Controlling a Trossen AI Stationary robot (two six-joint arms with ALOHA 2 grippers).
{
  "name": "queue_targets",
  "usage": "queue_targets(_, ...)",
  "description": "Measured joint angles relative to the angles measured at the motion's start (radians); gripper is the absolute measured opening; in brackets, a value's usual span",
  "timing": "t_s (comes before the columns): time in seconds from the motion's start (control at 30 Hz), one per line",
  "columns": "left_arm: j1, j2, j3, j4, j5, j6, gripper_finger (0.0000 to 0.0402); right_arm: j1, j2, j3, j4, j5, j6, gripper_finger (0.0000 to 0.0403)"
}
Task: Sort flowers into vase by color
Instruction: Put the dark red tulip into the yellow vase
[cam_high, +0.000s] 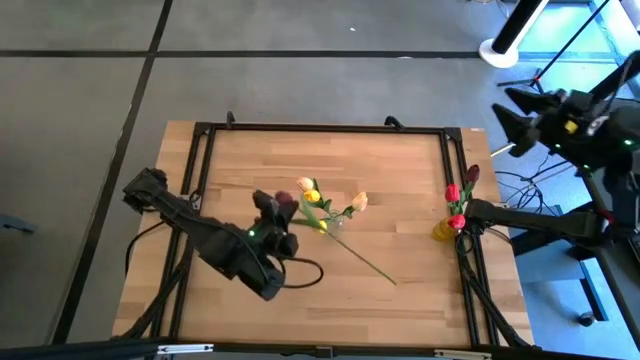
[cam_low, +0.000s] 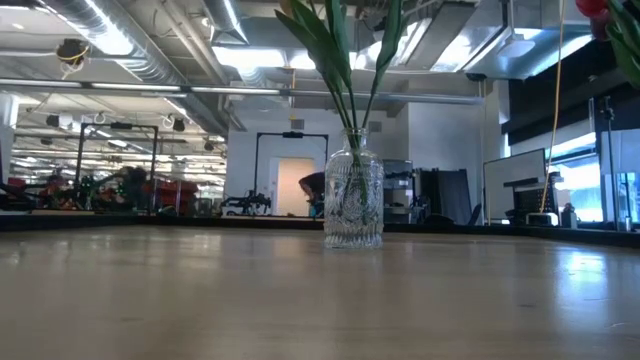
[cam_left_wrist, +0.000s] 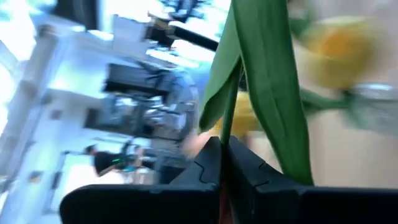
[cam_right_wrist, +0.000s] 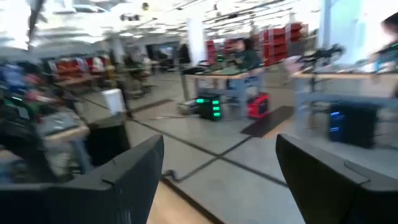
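My left gripper is over the middle of the table, shut on a dark maroon tulip right beside a clear glass vase. That vase holds yellow and peach tulips on green stems. A yellow vase at the table's right edge holds red and maroon tulips. The held tulip's long green stem is in the air above the table, running from my left gripper past the clear vase toward the near right. My right gripper waits open, beyond the table's far right corner. My left gripper pinches the maroon tulip's thin green stem between its two shut fingers, just below a long leaf. The stem and leaf run on past the fingertips toward the clear vase's yellow tulips.
A black frame borders the wooden table. Bare wood lies along the far side and the near left. Stands and cables crowd the floor to the table's right. The open workshop beyond shows in the low and right wrist views.
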Motion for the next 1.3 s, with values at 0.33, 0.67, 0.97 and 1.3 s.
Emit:
queue_targets(0.33, 0.025, -0.001, 0.242, -0.058, -0.115, 0.233, 0.0002, 0.0, 0.131, 0.0, 0.066, -0.259, 0.385, 0.031)
queue_targets(0.67, 0.265, -0.002, 0.32, 0.022, -0.072, 0.765, 0.0002, 0.0, 0.321, 0.001, 0.114, -0.579, 0.791, 0.031)
queue_targets(0.97, 0.408, -0.002, 0.32, 0.158, -0.008, 0.872, 0.0002, 0.002, 0.55, 0.0, 0.205, -0.775, 0.842, 0.0277)
queue_targets(1.3, 0.43, 0.021, 0.319, 0.279, 0.125, 1.012, 0.0002, 0.039, 0.738, 0.0, 0.516, -0.997, 1.039, 0.0213)
